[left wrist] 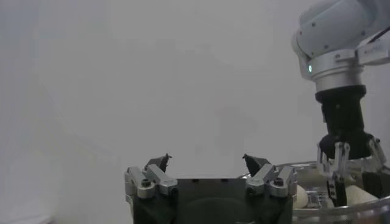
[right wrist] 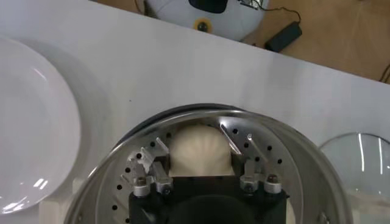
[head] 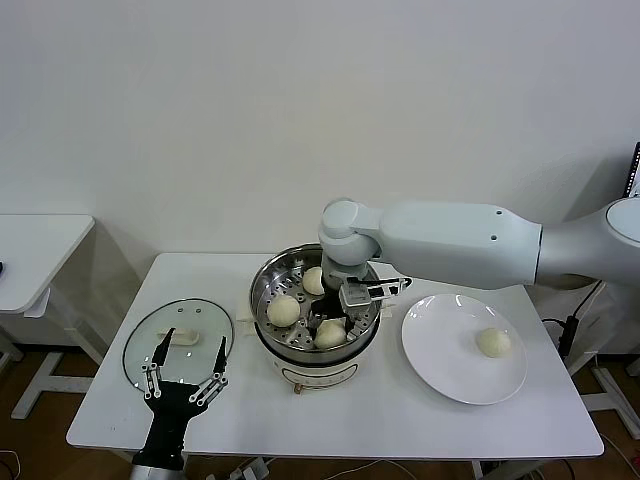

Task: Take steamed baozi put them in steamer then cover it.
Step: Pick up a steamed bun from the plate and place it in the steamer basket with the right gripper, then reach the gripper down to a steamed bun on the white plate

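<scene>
Head view, lower left: left gripper hovers by the cover on the desk, jaws spread, empty.
Centre: steamer holds three steamed baozi; right gripper is inside, jaws released around one, apparently placing it.
Right: plate holds the fourth bun.
</scene>
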You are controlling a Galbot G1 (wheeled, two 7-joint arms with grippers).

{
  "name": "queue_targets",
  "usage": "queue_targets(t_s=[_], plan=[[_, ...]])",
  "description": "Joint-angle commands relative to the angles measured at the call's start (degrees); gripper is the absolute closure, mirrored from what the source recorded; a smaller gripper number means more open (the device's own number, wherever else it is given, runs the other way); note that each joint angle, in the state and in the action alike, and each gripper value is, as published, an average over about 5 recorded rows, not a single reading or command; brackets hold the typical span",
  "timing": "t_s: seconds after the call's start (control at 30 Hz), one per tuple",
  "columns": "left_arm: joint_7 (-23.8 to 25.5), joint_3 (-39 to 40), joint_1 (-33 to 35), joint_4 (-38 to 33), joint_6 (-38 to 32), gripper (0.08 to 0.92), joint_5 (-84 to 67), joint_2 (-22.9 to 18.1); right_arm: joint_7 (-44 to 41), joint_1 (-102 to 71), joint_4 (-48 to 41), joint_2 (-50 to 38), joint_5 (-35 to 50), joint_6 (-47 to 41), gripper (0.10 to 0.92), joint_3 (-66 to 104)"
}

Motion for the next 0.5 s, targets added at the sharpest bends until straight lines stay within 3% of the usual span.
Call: queue_targets(t_s=[0.03, 0.27, 0.5], plan=[[-0.1, -0.1, -0.1, 0.3, 0.0, 0.177, -0.1, 0.1, 0.2, -1.3, -0.5, 0.1, -1.7, -0.4, 0.238, 0.8], [-0.1, 0.0, -0.3, 0.4, 0.1, 0.177, -0.2, 0.0, -2.6, 1.0, 0.2, -4.1, 1.5, -3.5, 0.203, 5.5], [-0.1, 0.0, -0.4, 0.2, 0.3, 0.177, -0.1, 0.1, -8.2, 4.6, -4.3, -15.1, 19.5, -20.4, 0.203, 11.5]])
